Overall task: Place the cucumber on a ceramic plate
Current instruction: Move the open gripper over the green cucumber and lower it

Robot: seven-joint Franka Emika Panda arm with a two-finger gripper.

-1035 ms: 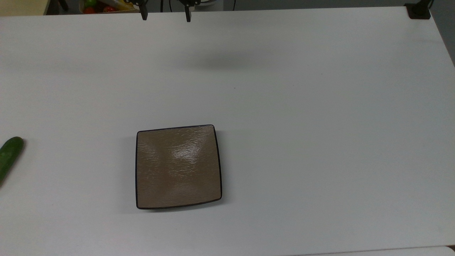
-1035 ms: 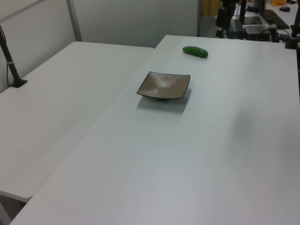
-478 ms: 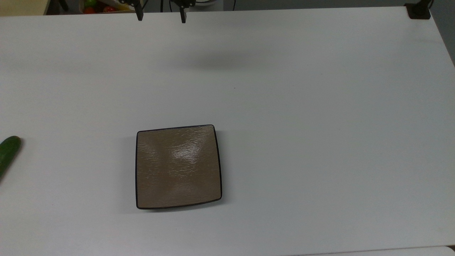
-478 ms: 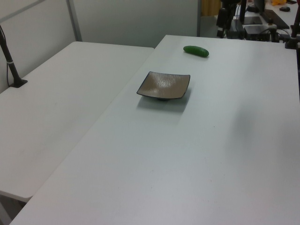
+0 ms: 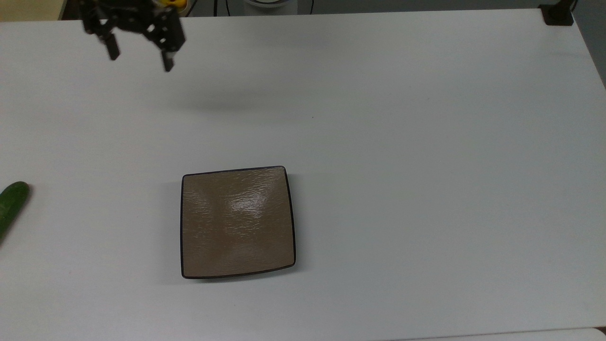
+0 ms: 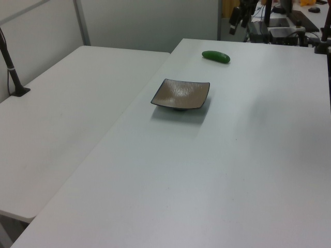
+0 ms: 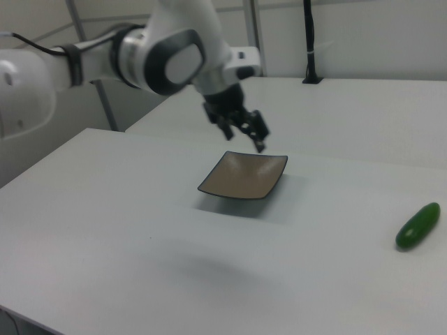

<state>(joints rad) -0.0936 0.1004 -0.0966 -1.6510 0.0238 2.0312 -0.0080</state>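
The dark green cucumber [image 5: 10,204] lies on the white table at the top view's left edge, partly cut off. It shows whole in the left view [image 6: 215,57] and the right view [image 7: 418,225]. The square glossy brown ceramic plate [image 5: 236,222] sits empty near the table's middle, well apart from the cucumber [image 6: 181,94] [image 7: 243,176]. My gripper [image 5: 140,59] hangs open and empty above the table at the top view's upper left. In the right view the gripper [image 7: 243,136] hovers in the air in front of the plate's far edge.
The white arm [image 7: 167,63] reaches in from the right view's left. A black clamp post [image 5: 558,14] stands at the table's corner in the top view's upper right. A second white table [image 6: 77,103] adjoins on the left view's left.
The gripper has swung toward the top view's left and come further into that view, still open. Plate and cucumber have stayed where they were.
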